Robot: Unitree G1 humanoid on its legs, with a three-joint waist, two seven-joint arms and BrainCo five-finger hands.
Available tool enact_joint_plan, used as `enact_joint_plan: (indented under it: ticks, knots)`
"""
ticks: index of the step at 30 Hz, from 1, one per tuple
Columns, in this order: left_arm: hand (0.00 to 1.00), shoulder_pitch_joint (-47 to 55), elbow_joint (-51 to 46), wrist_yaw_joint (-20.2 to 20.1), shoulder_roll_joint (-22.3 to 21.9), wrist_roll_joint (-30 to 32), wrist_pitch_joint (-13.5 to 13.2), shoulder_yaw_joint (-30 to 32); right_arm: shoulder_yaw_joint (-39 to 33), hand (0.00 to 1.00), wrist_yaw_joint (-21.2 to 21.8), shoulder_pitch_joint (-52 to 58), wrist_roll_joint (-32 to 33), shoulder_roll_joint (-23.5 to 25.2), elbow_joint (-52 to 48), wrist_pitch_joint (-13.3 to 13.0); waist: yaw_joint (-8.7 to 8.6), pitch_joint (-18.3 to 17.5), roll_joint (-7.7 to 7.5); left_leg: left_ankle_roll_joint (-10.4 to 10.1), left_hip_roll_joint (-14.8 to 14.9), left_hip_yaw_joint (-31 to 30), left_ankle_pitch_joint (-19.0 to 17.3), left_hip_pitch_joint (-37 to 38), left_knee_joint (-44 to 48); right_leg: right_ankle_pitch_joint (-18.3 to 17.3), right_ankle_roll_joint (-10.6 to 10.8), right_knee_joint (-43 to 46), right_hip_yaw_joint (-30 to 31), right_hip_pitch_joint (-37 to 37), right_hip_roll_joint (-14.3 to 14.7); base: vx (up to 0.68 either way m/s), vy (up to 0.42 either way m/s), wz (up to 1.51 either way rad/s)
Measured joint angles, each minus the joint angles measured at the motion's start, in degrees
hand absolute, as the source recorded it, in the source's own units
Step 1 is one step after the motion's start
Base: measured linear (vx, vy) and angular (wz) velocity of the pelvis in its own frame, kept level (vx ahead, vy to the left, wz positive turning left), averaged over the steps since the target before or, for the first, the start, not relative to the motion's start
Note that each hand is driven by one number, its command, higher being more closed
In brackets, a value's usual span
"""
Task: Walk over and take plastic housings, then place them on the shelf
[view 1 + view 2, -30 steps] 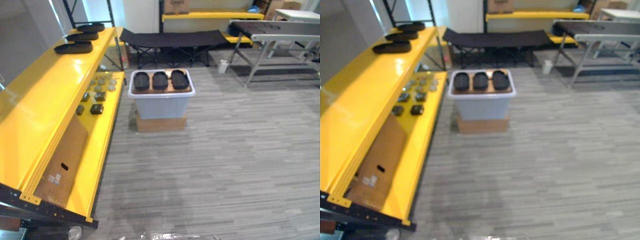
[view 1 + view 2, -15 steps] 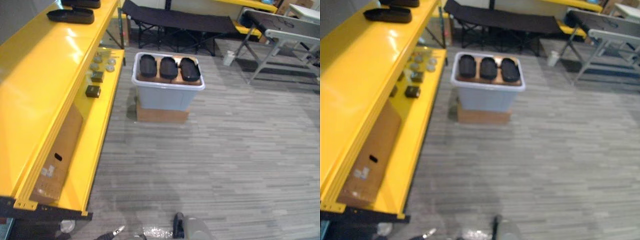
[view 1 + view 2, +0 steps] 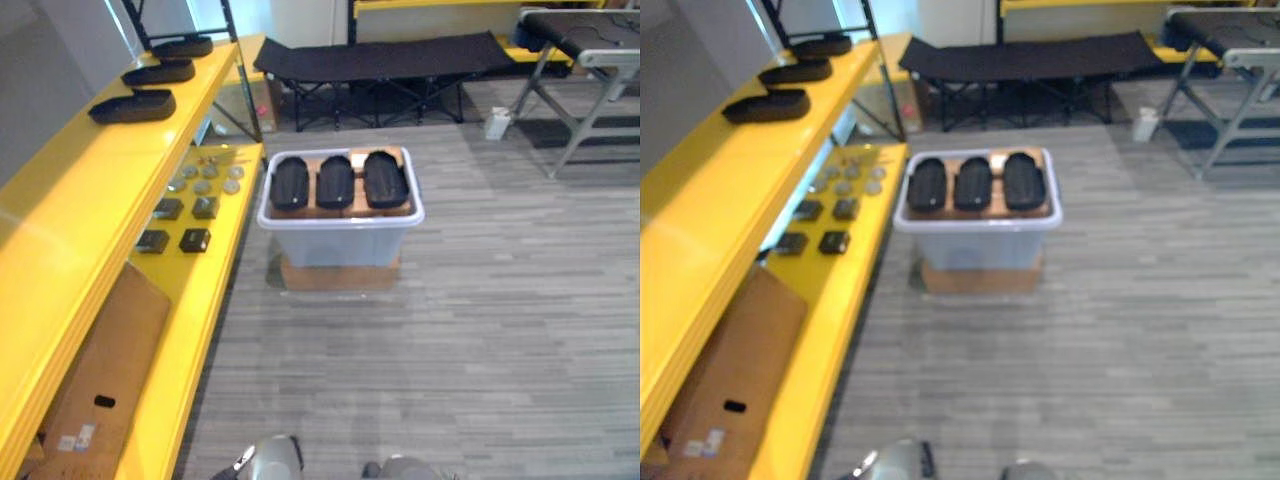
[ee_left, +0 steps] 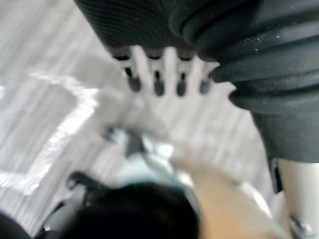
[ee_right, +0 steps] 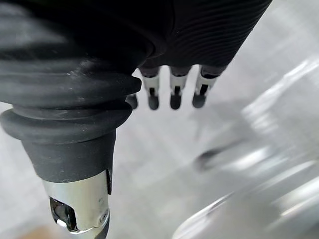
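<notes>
the yellow shelf (image 3: 90,230) runs off the left edge, and the cardboard box (image 3: 100,380) at the lower left is cut by the bottom edge. the small parts (image 3: 205,185) on its lower level are too small to tell. the brown box (image 3: 340,273) sits mostly hidden under the grey bin (image 3: 340,240). past my left hand (image 4: 158,85), things are blurred.

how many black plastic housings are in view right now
6. Atop the grey bin: left housing, middle housing, right housing. On the top level of the yellow shelf: nearest housing, next housing, farthest housing. Others may be hidden.
</notes>
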Motion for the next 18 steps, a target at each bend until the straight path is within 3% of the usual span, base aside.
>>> enact_joint_plan:
  ticks: [1,2,3,4,6,7,8,10,12,13,14,15,16,18]
  knots:
    - [0.0,0.43,-0.19,0.02,-0.17,0.69,-0.47,0.04,0.39,0.0,-0.04,-0.89,0.35,0.04,-0.55,-0.36,0.61,0.01,-0.06,-0.02,-1.15,-0.39,2.57,-0.04,-5.98,-0.12,0.43,-0.99,0.88,0.89,-0.13,0.46,0.135,-0.9]
    - [0.0,1.01,-0.22,-0.01,-0.46,1.0,-0.84,0.18,1.65,0.0,-0.07,-1.98,1.51,0.05,-2.06,-0.66,1.7,0.04,-0.12,0.8,-1.82,-1.6,7.73,-0.13,-12.04,-1.21,1.36,-2.49,2.96,2.38,-0.08,0.41,0.182,-1.03]
    - [0.0,1.81,-0.14,-0.06,-0.49,1.66,-1.01,0.37,3.1,0.0,-0.29,-2.56,2.06,0.26,-3.5,-0.65,2.51,-0.23,-0.98,2.8,-2.22,-1.55,11.64,0.41,-11.61,-3.34,1.16,-2.38,5.07,2.85,-0.41,0.43,0.207,-0.89]
    - [0.0,1.74,-0.17,-0.11,-0.14,2.14,-1.11,0.33,3.79,0.0,-0.59,-2.85,2.08,0.43,-4.29,-0.66,2.56,-0.31,-1.73,3.28,-2.89,-1.43,11.85,0.38,-10.93,-5.01,0.74,-1.66,5.58,2.82,-1.06,0.46,0.201,-0.49]
    - [0.0,1.13,-0.2,0.38,1.88,2.94,-1.63,0.15,5.08,0.0,-1.0,-2.41,2.24,0.64,-4.31,-0.61,2.46,-0.8,-5.35,6.95,-5.63,-1.14,9.42,0.83,-9.19,-8.36,0.7,7.29,5.86,0.06,-3.47,0.43,0.13,-0.12]
    - [0.0,0.47,-0.23,0.91,2.36,2.9,-1.77,0.04,5.81,0.0,-0.96,-2.48,2.26,0.84,-4.28,-0.58,2.29,-0.61,-6.1,8.04,-5.96,-0.9,8.67,1.92,-9.56,-8.45,2.45,16.41,5.32,-3.55,-4.16,0.49,0.119,-0.06]
    - [0.0,-0.47,-0.18,1.78,3.09,2.55,-2.19,-0.29,6.59,0.0,-0.65,-2.49,1.89,1.41,-3.72,-0.39,2.03,-0.01,-6.96,8.39,-6.25,-0.95,7.36,4.24,-9.65,-7.32,6.11,30.49,3.06,-9.26,-6.16,0.57,0.138,-0.01]
    - [0.0,-1.44,-0.24,2.62,3.42,0.31,-3.92,-0.85,6.91,0.0,0.48,-2.22,-0.64,2.02,-1.32,0.03,1.53,0.37,-7.39,9.26,-6.36,-1.01,5.38,9.8,-9.61,-8.52,5.4,41.73,-1.0,-13.09,-9.26,0.49,0.089,0.05]
    - [0.0,-2.66,-0.7,2.41,3.18,0.02,-5.59,-1.39,8.74,0.0,0.9,-0.91,-1.53,2.6,0.27,-0.06,1.11,1.05,-5.84,8.83,-5.01,-1.94,4.89,16.77,-11.61,-9.34,4.24,35.67,-5.42,-14.15,-9.69,0.53,0.005,0.1]
    - [0.0,-4.03,-0.95,2.32,2.72,0.02,-6.48,-2.06,8.88,0.0,0.52,-0.85,-1.53,2.07,-0.08,-0.17,0.46,0.35,-4.53,7.71,-3.06,-2.97,4.24,18.71,-13.0,-8.73,5.11,25.52,-6.6,-16.35,-8.48,0.38,-0.027,0.16]
    - [0.0,-4.74,-0.97,2.13,2.73,-0.05,-6.9,-2.59,8.82,0.0,0.44,-0.78,-1.52,2.07,-0.16,-0.15,0.37,0.18,-4.21,7.1,-2.3,-3.09,3.85,19.19,-13.34,-7.87,6.02,21.38,-6.1,-17.63,-8.2,0.34,-0.033,0.21]
    - [0.0,-5.56,-0.96,1.93,2.75,-0.61,-7.66,-2.71,8.64,0.0,0.48,-0.84,-1.58,1.99,-0.23,-0.14,0.15,0.18,-4.09,6.26,-1.52,-3.62,3.18,19.68,-13.68,-5.91,7.27,15.91,-4.54,-19.35,-8.04,0.35,-0.103,0.39]
    - [0.0,-6.94,-0.78,1.47,2.68,-2.52,-8.58,-2.71,7.93,0.0,0.66,-0.46,-3.17,1.92,-0.02,-0.11,-0.12,0.12,-4.24,4.55,-0.24,-4.75,1.54,20.61,-13.48,-0.9,8.01,8.05,-0.96,-21.19,-7.77,0.41,-0.148,0.44]
    - [0.0,-6.88,-0.56,1.64,2.54,-4.92,-8.5,-2.59,7.42,0.0,1.92,1.02,-7.11,2.12,0.0,0.18,-0.14,-0.17,-4.72,2.78,0.62,-5.83,-0.5,21.69,-12.86,4.03,8.4,3.59,1.41,-21.47,-8.11,0.4,-0.284,0.48]
